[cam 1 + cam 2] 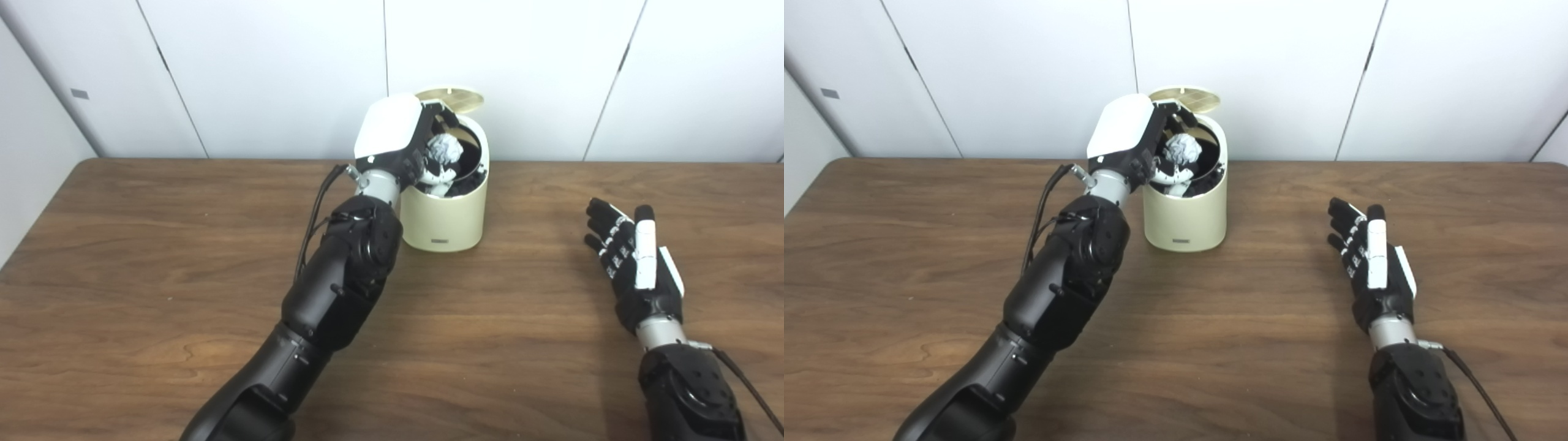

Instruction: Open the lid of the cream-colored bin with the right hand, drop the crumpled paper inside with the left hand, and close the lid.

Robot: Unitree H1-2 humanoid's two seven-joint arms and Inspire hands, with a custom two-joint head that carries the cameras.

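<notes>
The cream-colored bin (444, 214) stands at the back middle of the table, its round lid (450, 99) tipped up and open behind the mouth. My left hand (398, 141) reaches over the bin's left rim, fingers curled around the crumpled white paper (444, 150), which sits right above the dark opening. My right hand (637, 263) rests low over the table well to the right of the bin, palm up, fingers spread, holding nothing.
The brown wooden table (153, 257) runs across the whole view. White wall panels (263, 67) stand close behind the bin. The left forearm (343, 269) crosses the table in front-left of the bin.
</notes>
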